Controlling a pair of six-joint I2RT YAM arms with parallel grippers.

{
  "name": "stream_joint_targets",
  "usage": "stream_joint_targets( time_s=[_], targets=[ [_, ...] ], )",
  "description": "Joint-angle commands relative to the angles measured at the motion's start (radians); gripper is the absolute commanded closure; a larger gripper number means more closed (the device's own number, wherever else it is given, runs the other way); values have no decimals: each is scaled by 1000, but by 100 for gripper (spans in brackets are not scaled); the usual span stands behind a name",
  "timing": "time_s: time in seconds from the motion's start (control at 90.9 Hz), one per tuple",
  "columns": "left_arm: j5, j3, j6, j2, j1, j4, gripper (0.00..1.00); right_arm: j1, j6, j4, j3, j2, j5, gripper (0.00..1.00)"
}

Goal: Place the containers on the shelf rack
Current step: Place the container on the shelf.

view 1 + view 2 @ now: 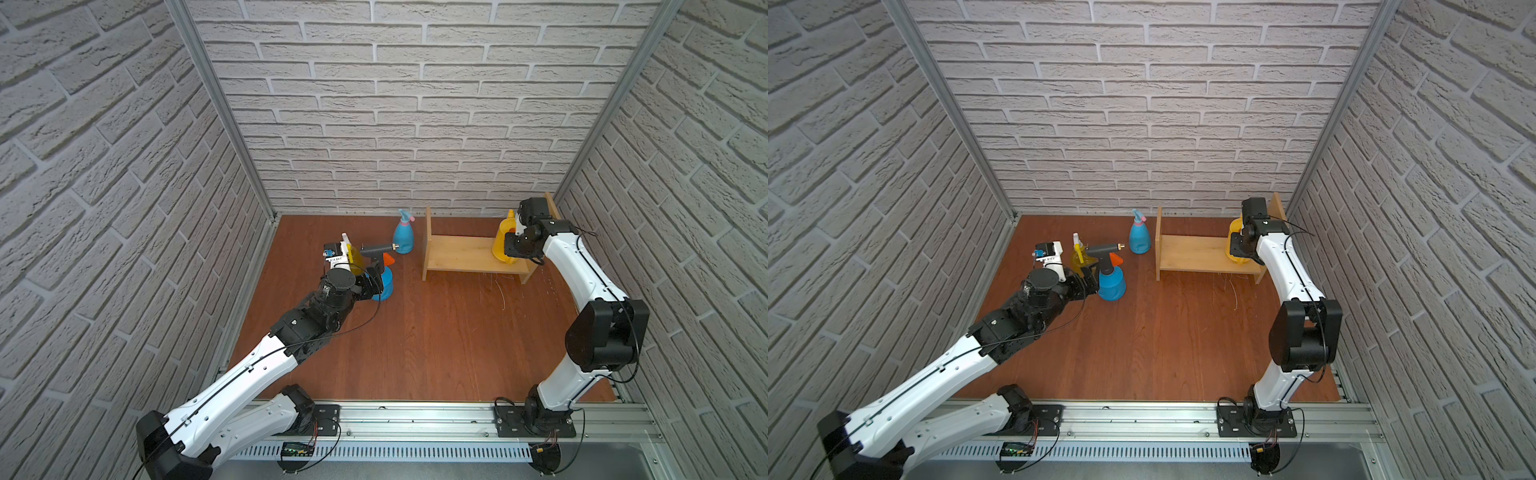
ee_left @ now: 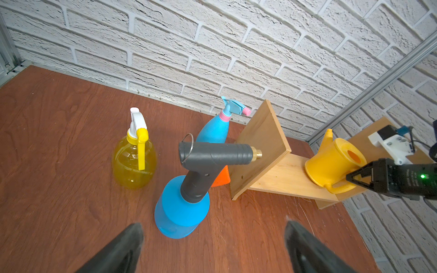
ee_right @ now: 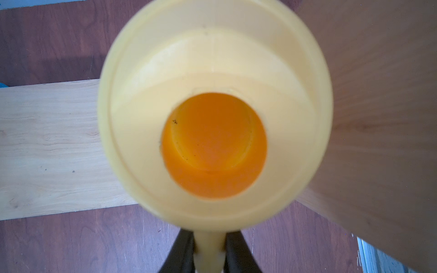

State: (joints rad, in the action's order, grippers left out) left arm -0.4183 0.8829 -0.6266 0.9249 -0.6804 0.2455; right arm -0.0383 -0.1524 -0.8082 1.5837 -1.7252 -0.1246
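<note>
While the right tool (image 3: 210,236) grips it, the watering can (image 3: 212,66) looks blurred.

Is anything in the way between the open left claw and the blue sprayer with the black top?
No, nothing visible. The open left gripper faces the blue plastic pressure sprayer with the black pump top, with only brown wooden table between them. The translucent yellow spray bottle stands off to one side.
</note>
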Motion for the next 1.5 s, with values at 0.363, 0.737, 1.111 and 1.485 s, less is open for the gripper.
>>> stream_joint_targets(
  time_s=[0.363,0.737,1.111,1.485],
  targets=[
    [27,28,13,-3,11,-49,2,28,-15,17,77,-61,-52,79],
    [29,34,10,-10,11,-39,2,35,-18,14,98,-86,-60,70],
    [36,38,6,-19,10,-23,2,38,-8,11,152,-144,-44,77],
    [26,36,2,-45,10,0,2,38,-24,7,114,-9,17,51]
  ],
)
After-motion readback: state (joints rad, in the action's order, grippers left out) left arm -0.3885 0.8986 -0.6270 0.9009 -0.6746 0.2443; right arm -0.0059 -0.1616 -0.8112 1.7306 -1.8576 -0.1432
